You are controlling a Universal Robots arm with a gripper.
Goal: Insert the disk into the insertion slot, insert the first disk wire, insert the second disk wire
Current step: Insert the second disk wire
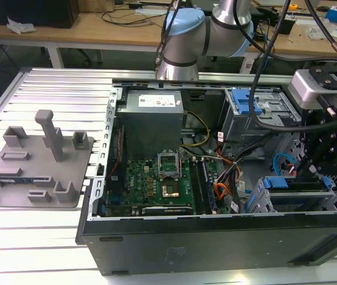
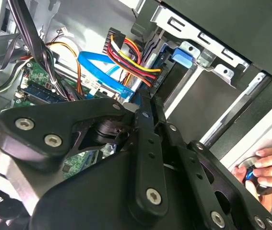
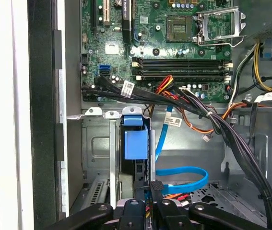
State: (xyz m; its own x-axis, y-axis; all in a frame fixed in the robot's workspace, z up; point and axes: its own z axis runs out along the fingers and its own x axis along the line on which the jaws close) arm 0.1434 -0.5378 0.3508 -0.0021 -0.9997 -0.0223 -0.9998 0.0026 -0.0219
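Even, fairly bright overhead light fills the scene. Only mild shadow falls inside the computer case (image 1: 216,178). In the second wrist view the near gripper (image 2: 126,182) is dark and soft, and the pale case wall glares.

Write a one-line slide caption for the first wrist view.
Gripper poised inside the open computer case beside the looping first disk wire, the blue-framed disk already seated in the insertion slot.

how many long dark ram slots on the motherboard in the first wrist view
4 as far as I can tell, in two stacked pairs: upper pair, lower pair, between the open CPU socket and the cable bundle.
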